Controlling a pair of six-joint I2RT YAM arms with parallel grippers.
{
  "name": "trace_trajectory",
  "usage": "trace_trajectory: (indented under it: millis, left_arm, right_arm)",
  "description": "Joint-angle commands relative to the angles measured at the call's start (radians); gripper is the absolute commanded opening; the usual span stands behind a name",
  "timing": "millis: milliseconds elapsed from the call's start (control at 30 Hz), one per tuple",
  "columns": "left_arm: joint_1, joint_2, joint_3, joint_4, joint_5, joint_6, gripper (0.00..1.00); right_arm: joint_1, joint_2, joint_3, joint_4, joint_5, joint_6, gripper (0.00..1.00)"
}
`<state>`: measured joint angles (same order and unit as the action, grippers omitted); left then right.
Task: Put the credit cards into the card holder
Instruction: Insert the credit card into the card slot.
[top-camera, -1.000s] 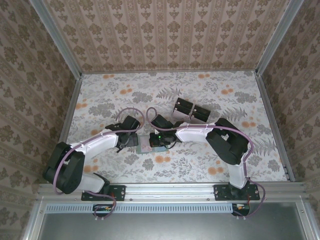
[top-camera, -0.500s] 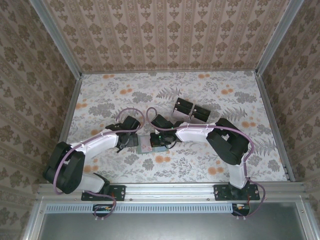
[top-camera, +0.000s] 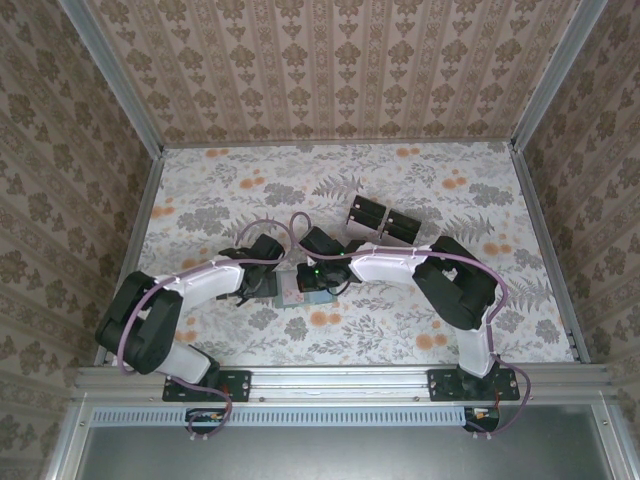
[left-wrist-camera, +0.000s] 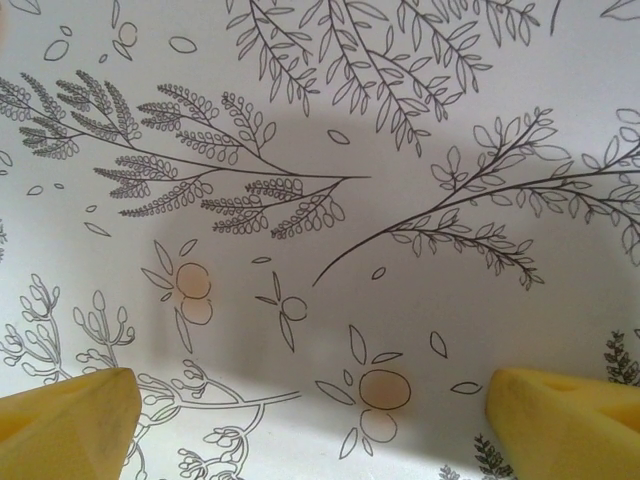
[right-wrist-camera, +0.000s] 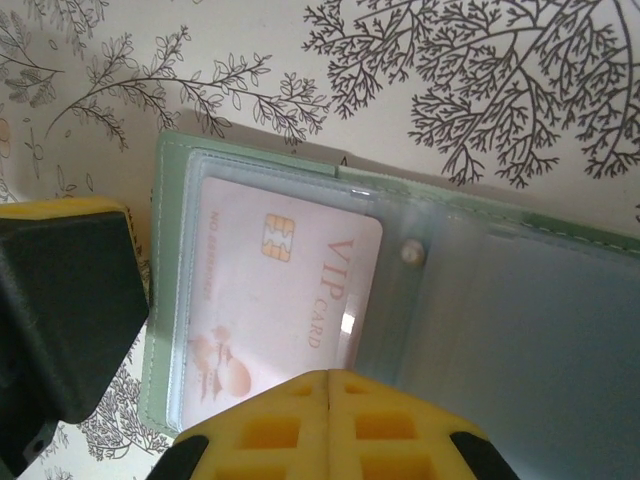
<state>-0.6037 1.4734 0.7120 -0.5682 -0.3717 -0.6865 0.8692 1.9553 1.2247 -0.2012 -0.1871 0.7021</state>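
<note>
Right wrist: closed gripper (right-wrist-camera: 328, 398) overlaps one edge of the card holder (right-wrist-camera: 530, 320).

Basically beige damask walls (top-camera: 330, 70) on three sides, a floral tabletop (top-camera: 220, 185) with grey ferns and orange blossoms, plus an aluminium rail (top-camera: 340, 380) along the bottom.

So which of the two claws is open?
The left gripper: its yellow fingers stand wide apart over bare tablecloth. The right gripper has them pressed together over the card holder.
</note>
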Motion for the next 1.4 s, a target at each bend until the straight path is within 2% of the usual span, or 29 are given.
trace_trajectory:
  millis: [0,700,1367]
  left_arm:
    - [-0.008,0.036,0.000,-0.015,-0.012,-0.015,1.00]
    - [-0.022,0.062,-0.013,0.014,0.008,-0.019,1.00]
    - [-0.024,0.047,-0.003,0.004,0.009,-0.012,1.00]
  right_arm:
    - [0.008,0.016,0.027,-0.051,0.031,-0.024,0.03]
    - [0.020,0.056,0.067,-0.069,0.014,-0.031,0.03]
    - [0.028,0.059,0.062,0.011,-0.059,0.001,0.03]
